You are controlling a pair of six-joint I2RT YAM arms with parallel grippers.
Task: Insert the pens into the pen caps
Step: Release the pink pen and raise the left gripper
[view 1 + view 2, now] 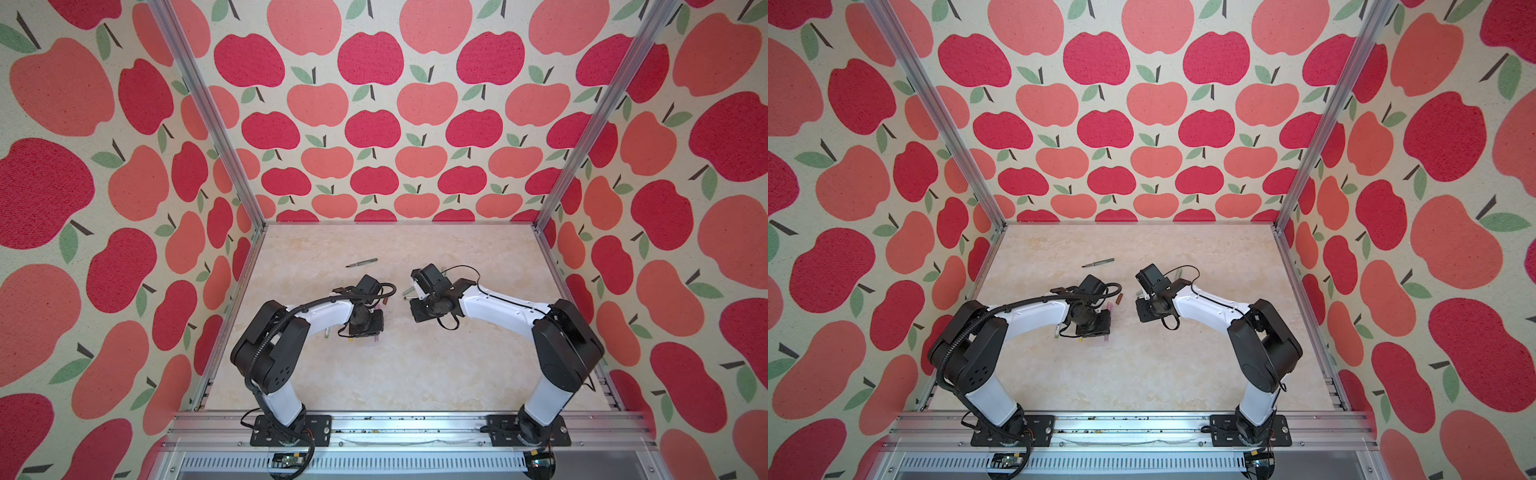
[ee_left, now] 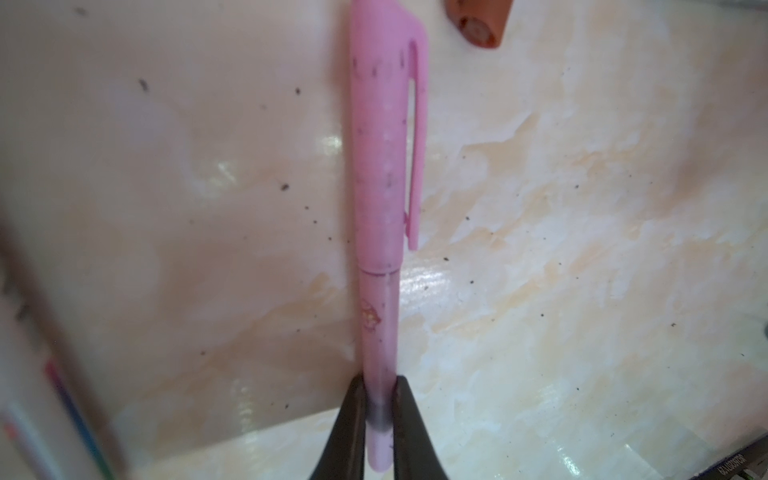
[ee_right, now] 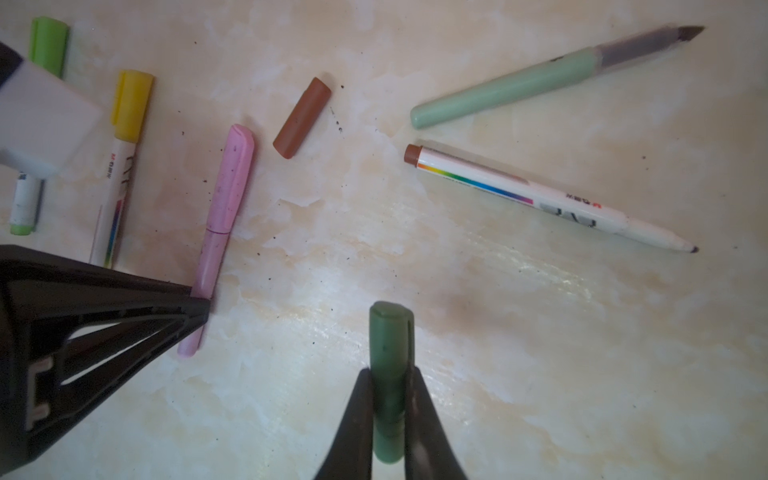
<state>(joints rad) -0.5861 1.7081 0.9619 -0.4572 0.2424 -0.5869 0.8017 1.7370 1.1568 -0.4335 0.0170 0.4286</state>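
- Reaching in from the near rail, the left arm [image 1: 316, 313] and the right arm [image 1: 498, 305] each bend at the elbow. Their wrists turn toward one another over the middle of the desk, with a gap between them.
- The left gripper [image 2: 380, 386] angles down to the desk and is pinched narrow on the tail end of the pink pen [image 2: 378, 324]. That pen lies along the surface with the pink cap [image 2: 382, 137] seated on it.
- The right gripper [image 3: 390, 374] is closed tight on the dark green cap [image 3: 390, 345], whose rounded end points away from the fingers.
- Apple-print walls [image 1: 374, 104] in red and coral close off three sides, with a bare aluminium frame [image 1: 199, 108] at the corners.
- The desk [image 1: 395, 365] is glossy cream marble, speckled with dark crumbs in the wrist views.
- Beyond the left gripper, in both top views, a dark pen [image 1: 362, 262] lies alone and uncapped.
- In the right wrist view a pale sage pen [image 3: 507, 87] and a white pen [image 3: 519, 195] with a rainbow stripe lie near each other, both uncapped.
- A yellow-capped pen [image 3: 116, 195] lies beside the pink pen, its yellow cap [image 3: 131, 104] seated on it.
- A lime cap [image 3: 49, 43] peeks out past the left arm's white link.
- The brown cap [image 3: 302, 118] lies loose just beside the pink cap.
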